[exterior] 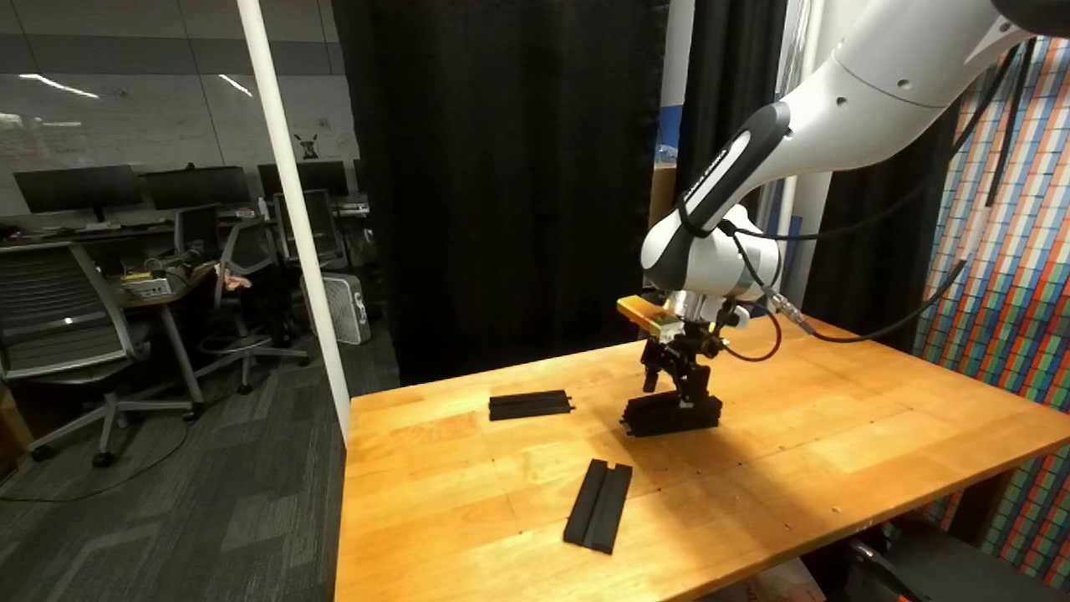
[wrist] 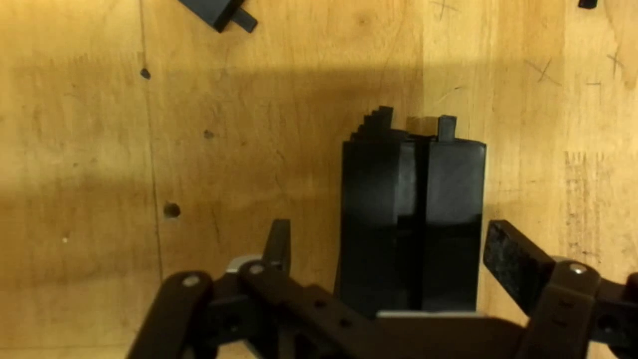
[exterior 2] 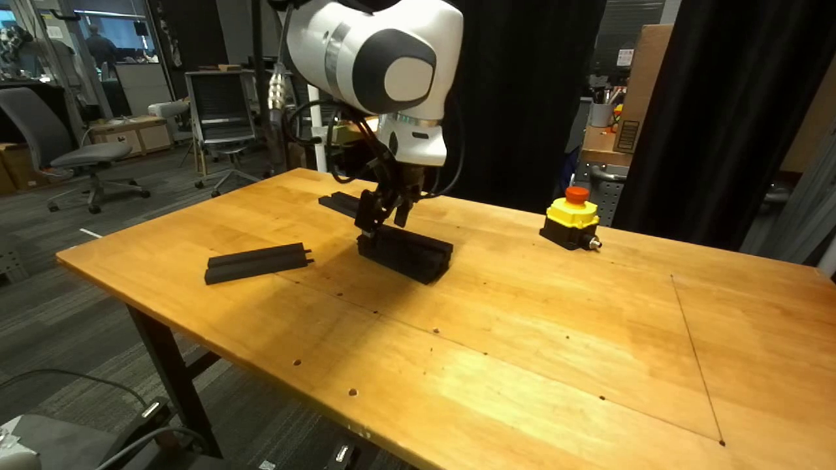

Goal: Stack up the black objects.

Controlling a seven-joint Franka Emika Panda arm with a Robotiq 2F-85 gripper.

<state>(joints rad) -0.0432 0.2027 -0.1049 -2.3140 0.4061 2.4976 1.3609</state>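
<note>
Low over the wooden counter [exterior: 802, 393], at the end of a white and black arm [exterior: 836, 125], a pincer [wrist: 389, 237] with fingers [wrist: 516, 264] spread wide, astride a stack [wrist: 406, 199] of flat black bars. In the wrist view, plain wood between one fingertip and the stack; on the opposite side, a mere sliver of it, with the fingertip just beside the edge. Laid flat and lengthwise, with a groove down the middle of the uppermost and narrow tabs in a stepped row at one end; too dark for a sure count of layers. Near the stack, on the same counter, two more bars, each on its own: a slanted bar [exterior: 598, 506], out of line with the stack, and a half-hidden bar [exterior 2: 336, 201], partly behind the pincer in an exterior view. Well apart, also on the counter, a red-buttoned yellow box [exterior 2: 571, 220]. Behind, long black curtains [exterior: 518, 184] in both exterior views; farther off, office chairs [exterior: 67, 318] on carpeted floor [exterior: 276, 477].
</note>
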